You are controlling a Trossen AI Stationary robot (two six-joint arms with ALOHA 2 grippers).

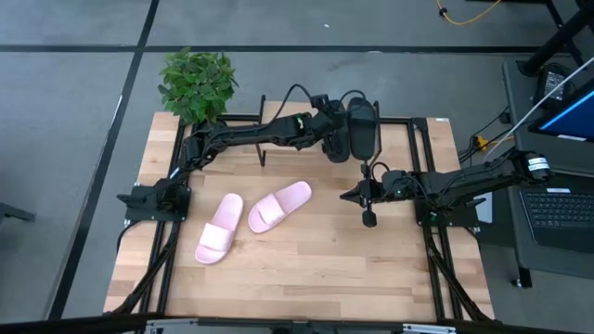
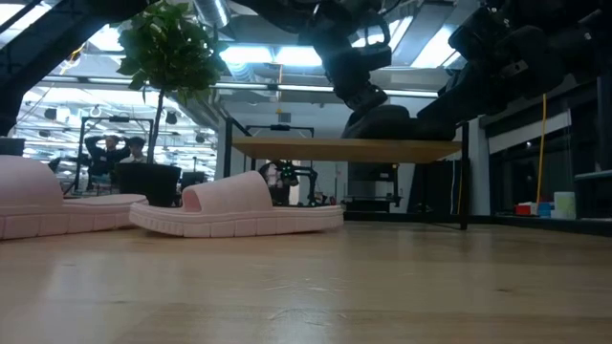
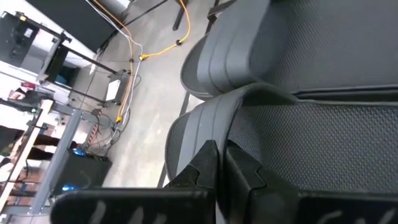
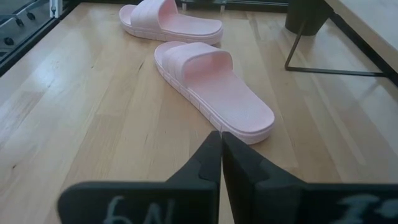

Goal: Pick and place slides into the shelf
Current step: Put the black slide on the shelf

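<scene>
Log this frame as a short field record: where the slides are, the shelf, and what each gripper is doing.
pink slides: two, one and another, lying apart on the table, not yet shelved
black slides: two side by side on top of the shelf
left gripper: over the shelf, shut, at the edge of a black slide
right gripper: shut, empty, well above the table just right of the nearer pink slide
plant: at the table's far left corner

two pale pink slides [image 1: 251,219] (black pair [image 1: 353,128] textured) on light wood tabletop [image 1: 316,269].
</scene>
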